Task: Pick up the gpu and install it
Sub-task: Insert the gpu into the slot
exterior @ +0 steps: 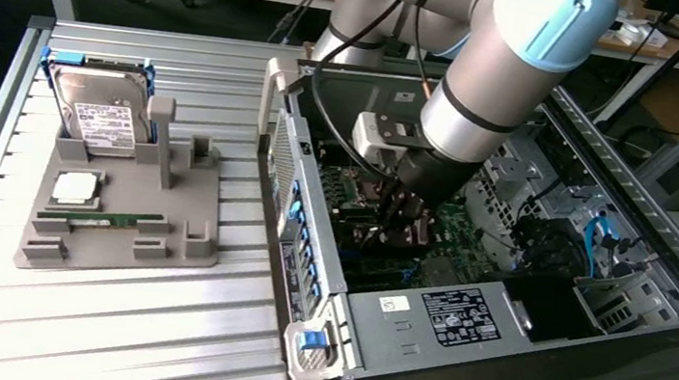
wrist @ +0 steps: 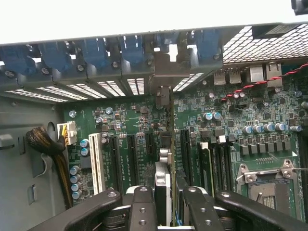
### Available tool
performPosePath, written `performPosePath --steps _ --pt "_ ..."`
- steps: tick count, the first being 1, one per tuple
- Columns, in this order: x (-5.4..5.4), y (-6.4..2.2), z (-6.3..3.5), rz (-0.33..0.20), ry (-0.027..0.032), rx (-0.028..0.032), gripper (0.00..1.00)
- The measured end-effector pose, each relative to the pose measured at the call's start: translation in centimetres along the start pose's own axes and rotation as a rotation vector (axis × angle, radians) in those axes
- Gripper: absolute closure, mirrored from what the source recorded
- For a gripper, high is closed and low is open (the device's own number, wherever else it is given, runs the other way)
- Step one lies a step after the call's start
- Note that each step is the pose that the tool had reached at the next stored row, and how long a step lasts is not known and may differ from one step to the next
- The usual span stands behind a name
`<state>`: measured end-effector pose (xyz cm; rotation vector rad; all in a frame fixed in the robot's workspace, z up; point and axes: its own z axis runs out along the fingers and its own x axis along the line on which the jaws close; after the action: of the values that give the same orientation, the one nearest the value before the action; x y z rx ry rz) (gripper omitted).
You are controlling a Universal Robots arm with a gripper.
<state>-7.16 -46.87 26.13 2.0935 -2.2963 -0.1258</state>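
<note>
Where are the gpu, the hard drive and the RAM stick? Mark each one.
gpu (wrist: 163, 185): wrist view, on the card's thin edge.
hard drive (exterior: 107, 128): exterior view, on its white label.
RAM stick (exterior: 103, 217): exterior view, on the middle of its green board.

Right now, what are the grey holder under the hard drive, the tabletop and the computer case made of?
The grey holder looks like matte plastic, perhaps printed: even dull grey, chunky posts. The tabletop seems bare aluminium: pale ribbed slats with a soft sheen. The computer case looks like unpainted sheet metal, probably steel: thin folded edges, punched vents.
</note>
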Motion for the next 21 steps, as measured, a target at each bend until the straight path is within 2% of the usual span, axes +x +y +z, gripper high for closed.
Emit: performPosePath --steps 16,21 --pt "-0.1 0.05 -0.23 -0.015 0.0015 0.0 0.73" --pt "-0.77 0.07 -0.19 -0.025 0.0026 -0.0003 0.73"
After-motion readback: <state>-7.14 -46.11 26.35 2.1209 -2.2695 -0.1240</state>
